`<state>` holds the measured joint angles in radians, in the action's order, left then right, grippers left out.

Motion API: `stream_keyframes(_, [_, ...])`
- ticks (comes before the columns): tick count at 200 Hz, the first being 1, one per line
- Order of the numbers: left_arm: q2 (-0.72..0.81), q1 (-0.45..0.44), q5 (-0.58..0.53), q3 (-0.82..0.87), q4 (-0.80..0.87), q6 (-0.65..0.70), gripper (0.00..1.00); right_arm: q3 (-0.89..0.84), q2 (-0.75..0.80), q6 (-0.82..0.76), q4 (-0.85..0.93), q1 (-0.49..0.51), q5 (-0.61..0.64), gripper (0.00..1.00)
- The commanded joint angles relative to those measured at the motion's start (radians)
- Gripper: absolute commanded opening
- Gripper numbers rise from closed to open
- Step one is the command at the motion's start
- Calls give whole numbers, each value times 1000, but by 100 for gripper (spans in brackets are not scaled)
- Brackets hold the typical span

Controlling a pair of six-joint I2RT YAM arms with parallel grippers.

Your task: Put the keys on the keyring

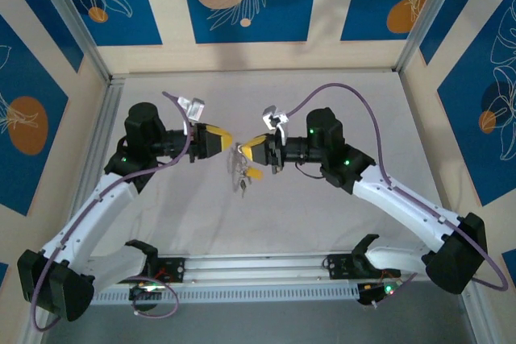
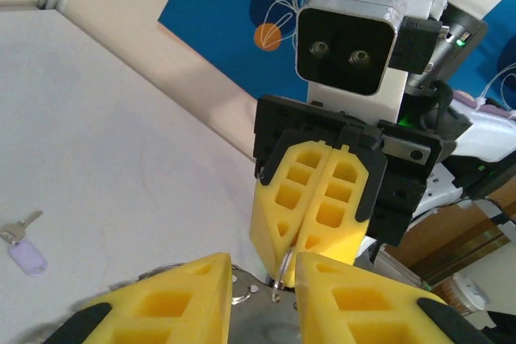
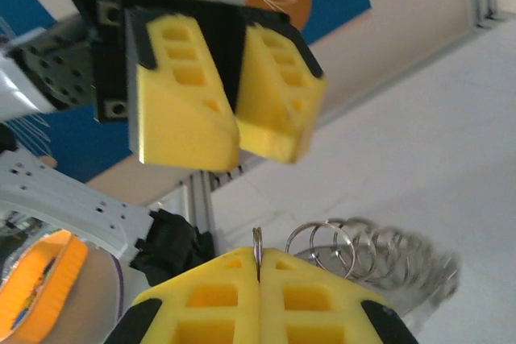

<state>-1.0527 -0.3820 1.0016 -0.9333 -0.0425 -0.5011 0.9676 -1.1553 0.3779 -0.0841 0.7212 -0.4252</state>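
Note:
The keyring hangs above the table's middle, with small silvery keys and a yellow tag dangling below it. My right gripper is shut on the ring's thin edge, which sticks up between its yellow fingers. My left gripper faces it tip to tip. Its jaws stand a little apart and empty, with the ring's wire in front of their tips. Blurred smaller rings swing beside my right gripper. One key with a pale lilac head lies alone on the white table.
The white table is boxed in by pale walls with blue panels and aluminium rails. Both arm bases sit on the metal bar at the near edge. The two grippers nearly touch over the centre.

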Motion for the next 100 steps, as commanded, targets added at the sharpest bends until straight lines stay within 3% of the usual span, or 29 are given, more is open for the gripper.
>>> stream_keyframes(1, [13,-13,45,20,-88,-37,27,-20,-4,76,-168,0,-66,0])
stream_keyframes(100, [-22,-70,70,48,-267,-146,35,-68,-27,188,-366,-15,-46,0])
